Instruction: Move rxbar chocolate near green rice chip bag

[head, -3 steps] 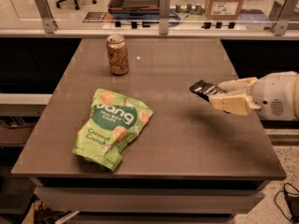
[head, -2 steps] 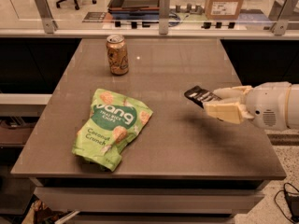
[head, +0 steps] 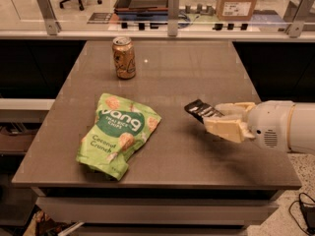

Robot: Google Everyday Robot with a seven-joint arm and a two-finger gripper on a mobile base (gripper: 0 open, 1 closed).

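Carried leftward and a little toward the front edge over the past second: gripper and its load, now closer to the bag than before. Clamps cream-coloured fingers on one end of the rxbar chocolate, drawn nearly together around the thin wrapper. Holds the black bar out to the left, tilted, over the right half of the grey table, seemingly clear of the surface. Reaches in from the right edge on a rounded white arm. Leaves bare tabletop between the bar and the green rice chip bag, crinkled and lying flat on the left front part of the table, well apart from the bar. Farther back, toward the left rear: orange-gold drink can, upright, apart from the bag. Beyond the table's far edge, a cardboard box.
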